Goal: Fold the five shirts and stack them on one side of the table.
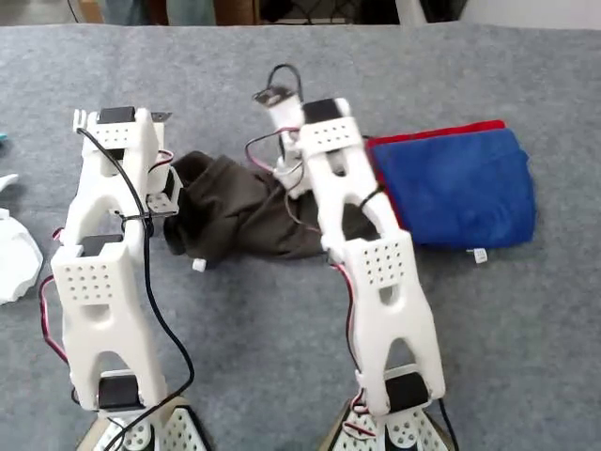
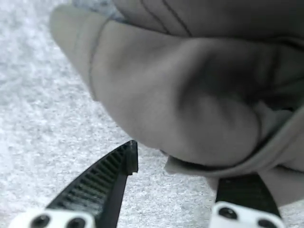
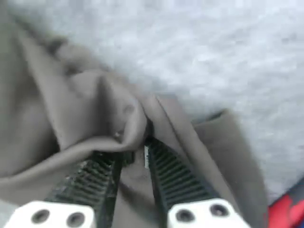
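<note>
The grey surface (image 1: 526, 338) carried a folded blue shirt (image 1: 460, 183) stacked on a red shirt (image 1: 441, 132) at one side. The crumpled olive shirt (image 1: 244, 221) lay just beside them, probably next for folding. The right gripper (image 3: 137, 152) fingers were clenched on one fold of it, while the left gripper (image 2: 185, 166) fingers stood released at its opposite edge.

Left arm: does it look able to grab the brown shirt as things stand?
Probably yes. The left gripper is open at the folded edge of the brown shirt, one finger partly under the cloth, with nothing between them.
</note>
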Controlling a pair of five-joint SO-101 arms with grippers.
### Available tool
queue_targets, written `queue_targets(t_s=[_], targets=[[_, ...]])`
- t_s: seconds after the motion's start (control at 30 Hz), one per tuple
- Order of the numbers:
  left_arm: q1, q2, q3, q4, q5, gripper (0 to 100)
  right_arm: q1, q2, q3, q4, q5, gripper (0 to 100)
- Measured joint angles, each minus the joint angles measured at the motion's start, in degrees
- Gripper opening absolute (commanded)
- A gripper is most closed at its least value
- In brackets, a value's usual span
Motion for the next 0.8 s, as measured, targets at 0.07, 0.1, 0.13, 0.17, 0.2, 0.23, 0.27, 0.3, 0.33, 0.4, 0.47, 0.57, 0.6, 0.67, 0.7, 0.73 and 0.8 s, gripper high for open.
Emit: queue_targets(t_s=[0.07,0.1,0.13,0.17,0.2,0.23,0.27,0.3,0.33,0.4,0.47,0.57,0.6,0.67,0.7,0.73,0.8], targets=[[0.0,0.0,0.0,2.0,0.3,28,1.4,3.3,-6.5,0.0,-1.8,1.5],[0.0,0.0,0.0,3.1,0.3,28,1.9,4.9,-9.4,0.1,-2.5,1.5],[0.0,-0.3,0.0,3.8,0.3,28,2.4,6.6,-12.2,0.3,-3.0,1.5],[0.0,-0.9,0.0,4.3,0.3,28,2.6,8.2,-14.9,0.3,-3.6,1.5],[0.0,-2.0,0.0,4.6,0.3,28,2.6,9.8,-17.5,0.3,-4.2,1.5],[0.0,-3.3,0.0,4.8,0.3,28,2.8,11.3,-20.1,0.3,-4.8,1.5],[0.0,-5.1,0.0,4.9,0.3,28,2.8,12.8,-22.6,0.3,-5.4,1.5],[-0.1,-6.9,0.3,4.9,0.3,28,2.9,14.3,-25.1,0.3,-5.8,1.5],[-0.2,-8.9,1.1,4.9,-0.1,28,2.9,15.8,-27.4,0.3,-6.2,1.5],[-0.3,-12.9,4.0,4.9,-1.9,28,2.9,18.9,-32.4,0.3,-6.4,1.5],[-0.3,-16.5,8.3,4.9,-3.7,28,3.2,21.3,-36.3,-0.7,-6.7,1.5],[-0.3,-20.6,15.9,2.5,-5.6,28,3.4,22.7,-37.7,-3.6,-9.0,1.5],[-0.3,-21.8,18.8,0.8,-5.9,28,3.6,22.7,-37.8,-4.3,-9.9,1.5],[-0.3,-23.8,24.7,-3.5,-6.0,28,3.6,22.8,-37.8,-4.7,-11.3,1.5],[-0.3,-24.7,27.6,-5.8,-6.0,28,3.6,22.8,-37.8,-4.8,-11.5,1.5],[-0.3,-25.4,30.2,-8.0,-5.9,28,3.6,22.8,-37.8,-4.8,-11.7,1.5],[-0.3,-26.7,34.4,-11.4,-4.6,28,3.6,22.8,-37.8,-4.7,-11.8,1.5]])
